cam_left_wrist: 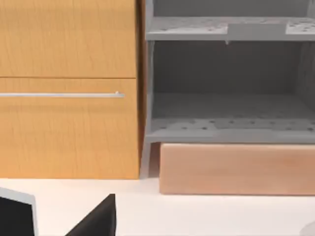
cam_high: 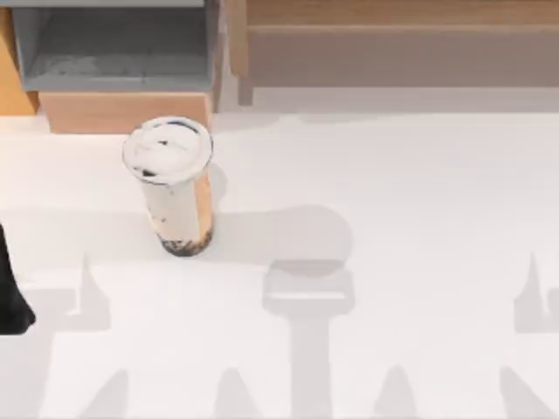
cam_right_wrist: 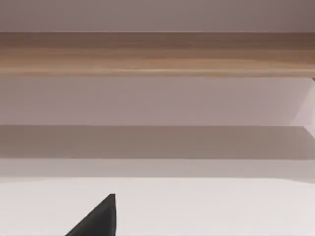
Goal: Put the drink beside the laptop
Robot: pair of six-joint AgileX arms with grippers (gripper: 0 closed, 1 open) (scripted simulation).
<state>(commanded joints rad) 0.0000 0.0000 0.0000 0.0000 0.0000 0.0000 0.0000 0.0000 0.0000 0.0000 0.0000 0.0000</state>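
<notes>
The drink (cam_high: 175, 188) stands upright on the white table (cam_high: 393, 175), left of the middle and toward the back. It is a tall clear cup with a white lid, milky contents and dark pearls at the base. Nothing touches it. A black shape (cam_high: 10, 292) juts in at the table's left edge. The left wrist view shows a dark panel with a pale rim (cam_left_wrist: 15, 216) low on the table; I cannot tell whether it is the laptop. A black part of my left gripper (cam_left_wrist: 98, 221) shows in the left wrist view, and a black part of my right gripper (cam_right_wrist: 98, 221) in the right wrist view.
A grey open shelf (cam_high: 113, 48) on a light wooden base (cam_high: 122, 112) stands at the back left, just behind the drink. A wooden cabinet (cam_left_wrist: 69, 88) with a metal handle is beside it. A long wooden ledge (cam_high: 393, 35) runs along the back right.
</notes>
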